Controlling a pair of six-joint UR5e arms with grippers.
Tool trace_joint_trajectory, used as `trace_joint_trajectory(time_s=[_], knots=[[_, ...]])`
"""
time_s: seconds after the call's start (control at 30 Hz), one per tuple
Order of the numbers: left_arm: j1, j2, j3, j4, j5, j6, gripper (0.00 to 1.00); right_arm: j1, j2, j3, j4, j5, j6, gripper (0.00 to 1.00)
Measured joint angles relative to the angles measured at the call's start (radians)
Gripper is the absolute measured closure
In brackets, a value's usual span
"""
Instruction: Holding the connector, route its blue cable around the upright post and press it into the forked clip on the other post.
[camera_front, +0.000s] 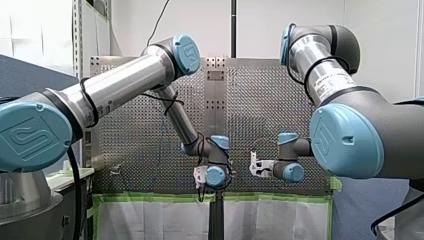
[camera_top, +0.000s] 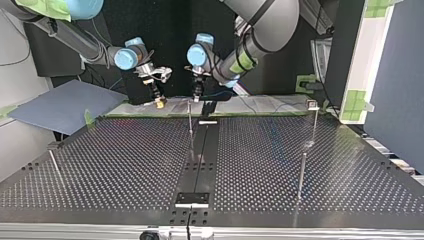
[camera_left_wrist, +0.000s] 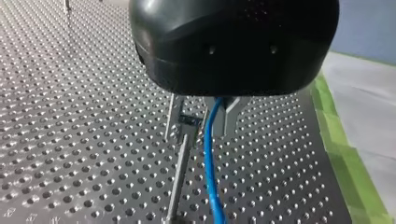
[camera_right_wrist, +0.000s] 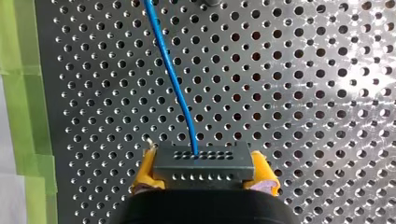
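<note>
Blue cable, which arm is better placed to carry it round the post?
Right. My right hand grips the connector that the blue cable leaves; my left hand merely straddles the cable beside the post.

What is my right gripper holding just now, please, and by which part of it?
Your right gripper holds the connector by its two short ends, clamped between the yellow pads; the blue cable leaves its front face.
</note>
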Motion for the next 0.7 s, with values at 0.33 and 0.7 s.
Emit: trace_joint_trajectory(time_s=[0.33, 0.7], knots=[[0.015, 0.009, 0.007, -0.027, 0.001, -0.001, 1.00, -0.007, 0.001, 0.000, 0.001, 0.017, 0.003, 1.00], [0.026, 0.009, 0.015, -0.022, 0.005, -0.001, 0.97, -0.018, 0.001, 0.000, 0.000, 0.046, 0.004, 1.00]])
